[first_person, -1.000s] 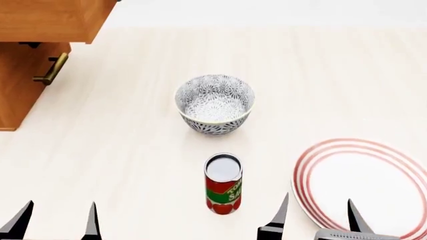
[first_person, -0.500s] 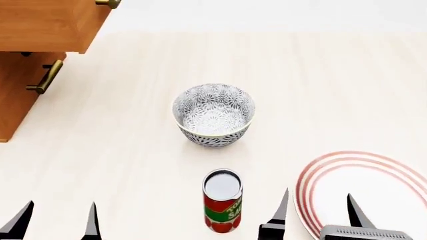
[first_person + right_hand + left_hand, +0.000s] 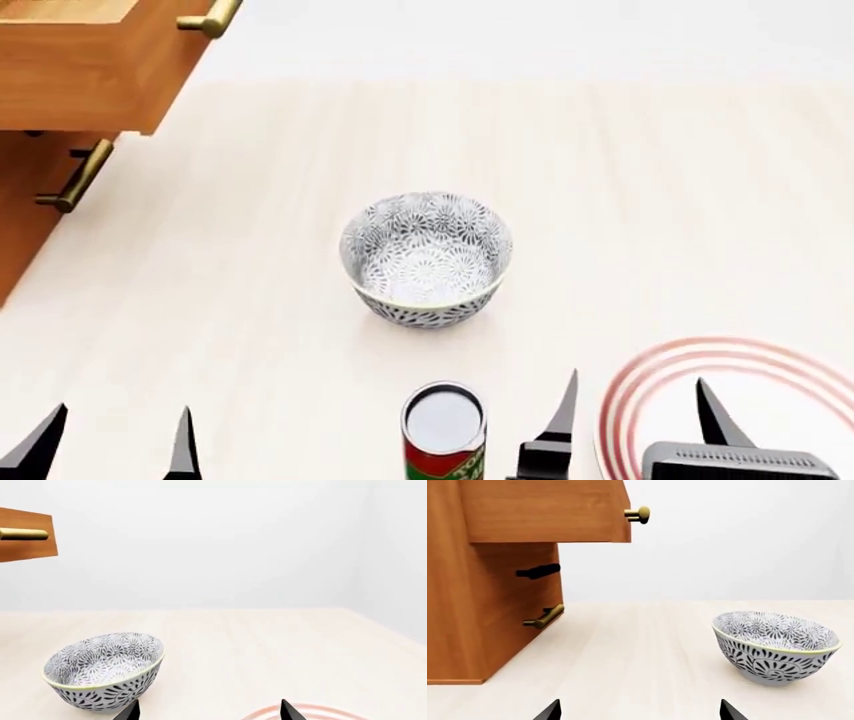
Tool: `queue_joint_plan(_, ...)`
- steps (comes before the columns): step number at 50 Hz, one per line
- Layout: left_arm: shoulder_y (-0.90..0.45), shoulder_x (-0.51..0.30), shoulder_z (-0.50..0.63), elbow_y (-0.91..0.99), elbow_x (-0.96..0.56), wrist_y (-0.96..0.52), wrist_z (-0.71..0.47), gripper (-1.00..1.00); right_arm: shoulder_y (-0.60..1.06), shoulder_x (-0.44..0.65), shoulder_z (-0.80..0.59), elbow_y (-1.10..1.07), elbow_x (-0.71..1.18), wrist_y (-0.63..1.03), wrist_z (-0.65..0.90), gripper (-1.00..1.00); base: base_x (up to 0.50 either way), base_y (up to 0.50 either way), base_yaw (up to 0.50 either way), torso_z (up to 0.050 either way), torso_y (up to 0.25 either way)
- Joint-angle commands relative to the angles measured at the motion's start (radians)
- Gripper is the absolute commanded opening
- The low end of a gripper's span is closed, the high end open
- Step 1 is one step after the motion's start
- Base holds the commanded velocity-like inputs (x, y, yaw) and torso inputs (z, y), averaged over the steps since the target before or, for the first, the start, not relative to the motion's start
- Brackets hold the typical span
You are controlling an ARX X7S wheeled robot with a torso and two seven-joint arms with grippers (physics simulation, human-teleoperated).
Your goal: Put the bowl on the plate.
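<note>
Showing only in the head view – a can (image 3: 443, 432); each gripper gapes, holding nothing.

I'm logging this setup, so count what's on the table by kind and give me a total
Bowls: 1, the patterned bowl
Plates: 1, the red-ringed plate
Cans: 1, the red can
Cabinets: 1, the wooden drawer cabinet
Total: 4

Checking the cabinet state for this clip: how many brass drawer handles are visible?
2. One handle on the pulled-out top drawer; one handle on the cabinet front below it. Others may lie outside the views.
</note>
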Motion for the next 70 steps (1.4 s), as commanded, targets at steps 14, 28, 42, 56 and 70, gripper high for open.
queue_joint_plan(14,-0.001,-0.012,0.011,0.004,-0.016,-0.002,-0.016,1.0,0.002,0.018,0.006,-0.037,0.047,0.035,0.002,1.0,0.15,0.0,0.0,0.0,0.0)
queue_joint_plan(28,-0.006,-0.017,0.017,-0.011,-0.025,0.008,-0.02,1.0,0.009,0.026,-0.001,-0.035,0.048,0.042,0.01,1.0,0.14,0.0,0.0,0.0,0.0)
queue_joint_plan(42,-0.003,-0.025,0.018,-0.005,-0.038,0.007,-0.028,1.0,0.01,0.033,-0.004,-0.039,0.058,0.051,0.015,1.0,0.14,0.0,0.0,0.0,0.0)
queue_joint_plan(56,-0.001,-0.031,0.024,-0.01,-0.046,0.015,-0.033,1.0,0.018,0.036,-0.009,-0.031,0.059,0.067,0.03,1.0,0.14,0.0,0.0,0.0,0.0)
queue_joint_plan(70,0.002,-0.04,0.026,0.006,-0.056,0.007,-0.042,1.0,0.099,0.062,-0.028,-0.093,0.065,0.263,0.075,1.0,0.01,0.0,0.0,0.0,0.0)
